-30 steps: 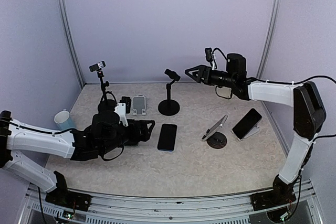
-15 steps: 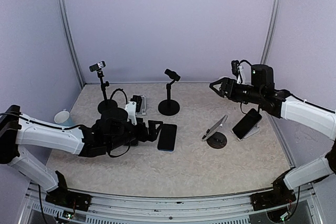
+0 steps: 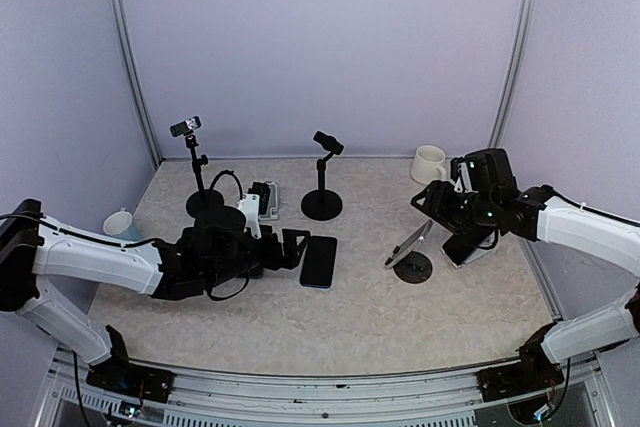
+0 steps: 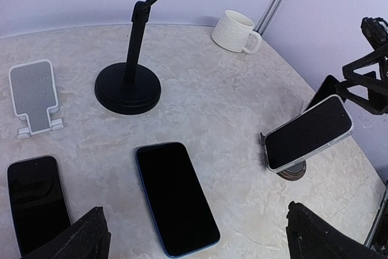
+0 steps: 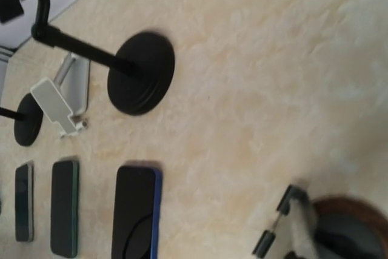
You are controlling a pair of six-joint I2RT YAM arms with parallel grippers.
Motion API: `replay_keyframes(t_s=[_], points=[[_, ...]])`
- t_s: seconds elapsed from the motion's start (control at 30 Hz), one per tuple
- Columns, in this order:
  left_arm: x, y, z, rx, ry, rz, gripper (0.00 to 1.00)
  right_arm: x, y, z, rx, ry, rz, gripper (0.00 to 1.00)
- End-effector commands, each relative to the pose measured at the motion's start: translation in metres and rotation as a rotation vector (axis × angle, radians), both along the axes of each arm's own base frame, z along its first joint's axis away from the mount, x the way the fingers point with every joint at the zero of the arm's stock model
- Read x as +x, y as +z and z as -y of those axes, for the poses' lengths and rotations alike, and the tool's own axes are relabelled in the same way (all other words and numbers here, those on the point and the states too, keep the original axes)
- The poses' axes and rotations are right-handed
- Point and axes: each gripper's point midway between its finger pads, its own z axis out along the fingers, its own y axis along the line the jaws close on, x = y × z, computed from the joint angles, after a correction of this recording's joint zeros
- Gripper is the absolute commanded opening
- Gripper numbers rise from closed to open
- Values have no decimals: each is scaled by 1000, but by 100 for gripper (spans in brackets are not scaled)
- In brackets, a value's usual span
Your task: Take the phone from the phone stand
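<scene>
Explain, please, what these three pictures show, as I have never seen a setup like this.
These are two robot arms bolted at a table's near edge, each ending in a two-finger gripper. The wide picture comes from a fixed camera above and behind them; the other two come from cameras on the wrists. On the table lie flat phones, a propped phone on a round stand, a tall black holder, a small white stand and a white mug. The left gripper is wide open beside a flat phone; the right gripper hovers near the propped phone, its jaws hard to make out. Neither holds anything.
</scene>
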Motion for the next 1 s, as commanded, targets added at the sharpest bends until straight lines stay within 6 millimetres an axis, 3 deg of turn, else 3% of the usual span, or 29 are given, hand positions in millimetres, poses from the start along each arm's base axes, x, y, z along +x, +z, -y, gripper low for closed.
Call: replay_keyframes(t_s=[0.0,0.33,0.6,0.77,0.97], points=[[6,11,3,-48,17,8,99,-6,-19,-9,-14,-30,-64,64],[7,9,4,-57,23,2,99,-18,-39,0,-149,-184,-178,68],[7,7,4,-56,24,-3,99,-19,-30,3,-154,-185,-153,89],[7,5,3,-56,27,-7,99,-21,-21,4,-144,-175,-137,95],[8,7,-1,-56,43,2,99,-42,-47,4,-162,-215,-254,95]])
